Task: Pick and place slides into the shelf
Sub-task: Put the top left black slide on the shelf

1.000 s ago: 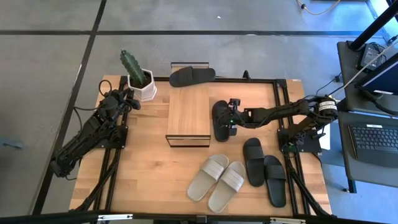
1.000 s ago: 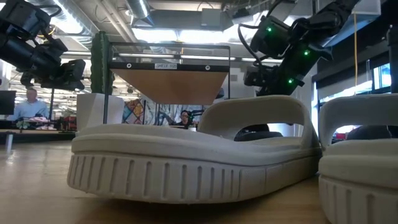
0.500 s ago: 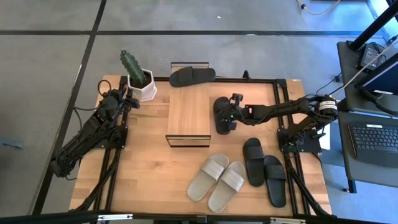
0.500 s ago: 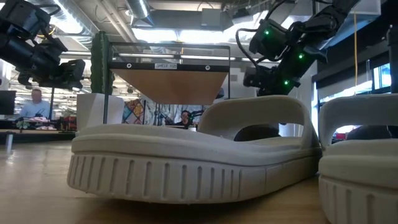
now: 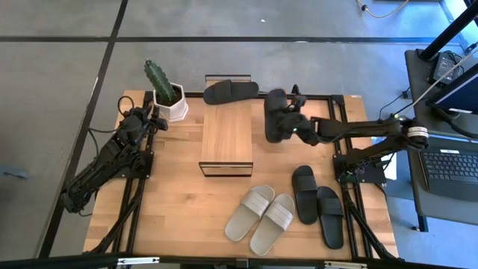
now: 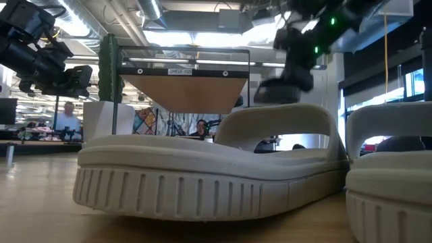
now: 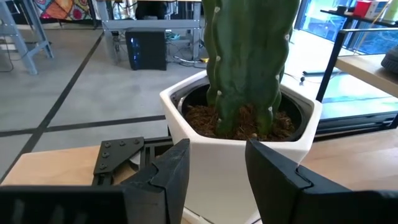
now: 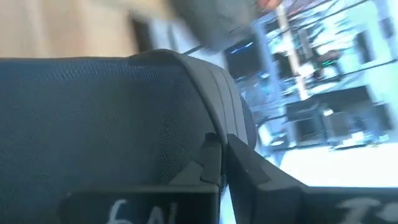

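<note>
Lifted since the earlier frame: black slide (image 5: pixel 276 116), now off the table and raised just right of the shelf (image 5: pixel 226 137), clamped in the right gripper (image 5: pixel 293 123) with that arm stretched low across from the right. Far left, left gripper (image 5: pixel 154 119) parked beside the cactus pot (image 5: pixel 172 104), fingers (image 7: pixel 168 177) parted in the left wrist view, touching nothing. On top of the shelf, at its back end, another black slide (image 5: pixel 230 91); near the front, grey-beige pair (image 5: pixel 261 217), then black pair (image 5: pixel 317 202). Seen only in the right wrist view: pale writing on the gripper's fingers, seemingly "6N", cut off. Low view: small label on the shelf frame (image 6: pixel 181 70), unreadable.
</note>
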Robot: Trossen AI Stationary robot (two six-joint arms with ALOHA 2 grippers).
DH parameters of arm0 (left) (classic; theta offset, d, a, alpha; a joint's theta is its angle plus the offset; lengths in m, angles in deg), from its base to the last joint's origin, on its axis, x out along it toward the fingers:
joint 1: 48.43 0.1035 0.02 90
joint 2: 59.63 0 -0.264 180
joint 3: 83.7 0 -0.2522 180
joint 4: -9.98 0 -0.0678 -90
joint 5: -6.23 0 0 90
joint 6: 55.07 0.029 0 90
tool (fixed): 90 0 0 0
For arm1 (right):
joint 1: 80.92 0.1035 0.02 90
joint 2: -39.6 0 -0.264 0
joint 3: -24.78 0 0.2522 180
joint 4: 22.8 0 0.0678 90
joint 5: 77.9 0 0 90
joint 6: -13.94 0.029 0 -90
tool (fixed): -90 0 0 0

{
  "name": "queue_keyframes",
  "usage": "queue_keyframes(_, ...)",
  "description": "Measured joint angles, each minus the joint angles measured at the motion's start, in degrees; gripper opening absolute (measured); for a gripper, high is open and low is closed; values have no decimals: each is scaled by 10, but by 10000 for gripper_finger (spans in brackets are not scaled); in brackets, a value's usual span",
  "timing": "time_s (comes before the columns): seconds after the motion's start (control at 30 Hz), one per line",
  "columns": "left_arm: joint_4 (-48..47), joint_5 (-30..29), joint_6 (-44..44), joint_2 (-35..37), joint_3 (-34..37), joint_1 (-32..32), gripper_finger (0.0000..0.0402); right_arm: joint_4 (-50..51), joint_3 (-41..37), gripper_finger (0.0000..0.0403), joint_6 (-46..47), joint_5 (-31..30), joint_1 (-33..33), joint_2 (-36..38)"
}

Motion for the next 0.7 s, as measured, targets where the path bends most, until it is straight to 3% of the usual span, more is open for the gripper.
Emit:
queue_keyframes(0.1, 0, 0, 0, 0, 0, 0, 147, -31, 26, 11, -70, 18, -9, 23)
queue_keyframes(0.17, 0, 0, 0, 0, 0, 0, 147, -57, 42, 11, -123, 80, -19, 31)
queue_keyframes(0.3, 0, 0, 0, 0, 0, 0, 147, -82, 80, 11, -211, 278, -51, 34)
queue_keyframes(0.47, 0, 0, 0, 0, 0, 0, 147, -78, 133, 11, -251, 542, -116, 18)
queue_keyframes(0.7, 0, 0, 0, 0, 0, 0, 147, -74, 218, 11, -328, 789, -180, -54)
